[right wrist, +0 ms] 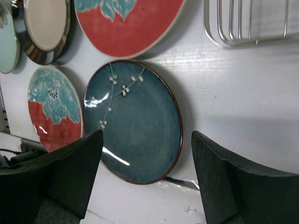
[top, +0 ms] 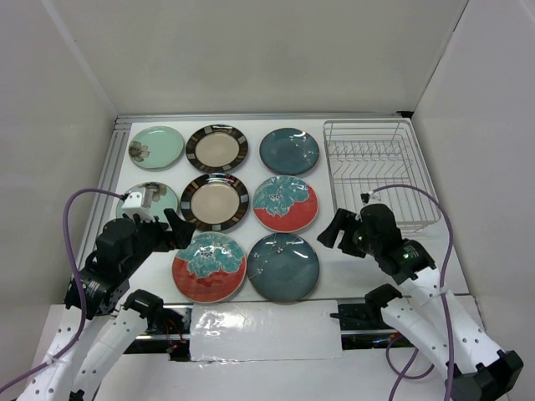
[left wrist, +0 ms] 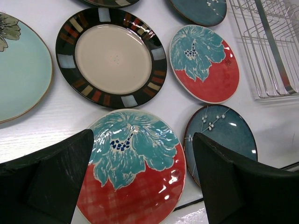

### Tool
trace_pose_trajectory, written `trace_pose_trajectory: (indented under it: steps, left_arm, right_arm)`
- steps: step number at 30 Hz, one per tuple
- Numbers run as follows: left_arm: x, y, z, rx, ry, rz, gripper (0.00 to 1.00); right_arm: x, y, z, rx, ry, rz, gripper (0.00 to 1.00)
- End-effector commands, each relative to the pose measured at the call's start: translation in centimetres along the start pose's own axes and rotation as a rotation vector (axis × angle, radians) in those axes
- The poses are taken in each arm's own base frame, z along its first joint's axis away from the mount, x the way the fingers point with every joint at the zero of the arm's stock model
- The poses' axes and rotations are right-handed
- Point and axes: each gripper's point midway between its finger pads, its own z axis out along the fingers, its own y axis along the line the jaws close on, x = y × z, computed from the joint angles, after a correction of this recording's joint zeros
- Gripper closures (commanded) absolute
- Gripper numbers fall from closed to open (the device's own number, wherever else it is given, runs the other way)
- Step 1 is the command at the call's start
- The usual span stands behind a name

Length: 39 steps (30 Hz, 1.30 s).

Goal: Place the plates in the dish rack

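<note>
nothing is loaded yet: the dish rack (top: pixel 378 180) at the far right of the table (top: pixel 338 280) holds no plate, and all eight plates (top: pixel 216 149) lie flat beside it. the left hand (top: pixel 159 227) hovers, jaws apart, over the near red-and-teal plate (top: pixel 209 266); the right hand (top: pixel 344 229), jaws apart and holding nothing, hangs just to the right of the near dark teal plate (top: pixel 282 266).

Eight plates (top: pixel 282 266) flat, face up, table left/centre: mint-green pair (top: pixel 156 147) by left edge, cream striped pair (top: pixel 215 201), dark teal pair (top: pixel 289 151), red-and-teal pair (top: pixel 285 203). Silver wire dish rack (top: pixel 369 171) upright, far right corner.
</note>
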Motion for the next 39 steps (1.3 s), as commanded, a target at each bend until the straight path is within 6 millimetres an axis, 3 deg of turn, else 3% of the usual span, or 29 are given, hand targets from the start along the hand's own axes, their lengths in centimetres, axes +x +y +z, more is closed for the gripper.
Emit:
trace_pose_trajectory:
  steps: [1, 18, 22, 32, 35, 38, 39]
  left_arm:
    - [-1.5, -1.3, -0.6, 0.056, -0.04, 0.024, 0.0]
    - [-1.2, -2.3, -0.7, 0.108, -0.027, 0.052, 0.0]
    - [-1.1, -2.4, -0.8, 0.116, -0.023, 0.055, 0.0]
    - [-1.1, -2.4, -0.8, 0.116, -0.023, 0.055, 0.0]
    - [-1.0, -2.6, -0.8, 0.124, -0.02, 0.059, 0.0]
    - [-0.9, -2.6, -0.6, 0.12, -0.011, 0.059, 0.0]
    - [-0.9, -2.6, -0.6, 0.12, -0.011, 0.059, 0.0]
  right_arm:
    - [1.9, 0.4, 0.5, -0.045, 0.065, 0.047, 0.19]
    - [9.4, -1.8, 5.3, -0.179, 0.227, 0.1, 0.28]
    - [10.2, -1.1, 6.0, -0.268, 0.234, 0.079, 0.29]
    - [12.7, -1.7, 6.9, -0.348, 0.273, 0.089, 0.34]
    - [13.3, -2.0, 7.1, -0.342, 0.293, 0.085, 0.38]
    - [13.3, -2.2, 7.3, -0.325, 0.31, 0.07, 0.51]
    - [13.7, -2.5, 7.4, -0.31, 0.326, 0.076, 0.6]
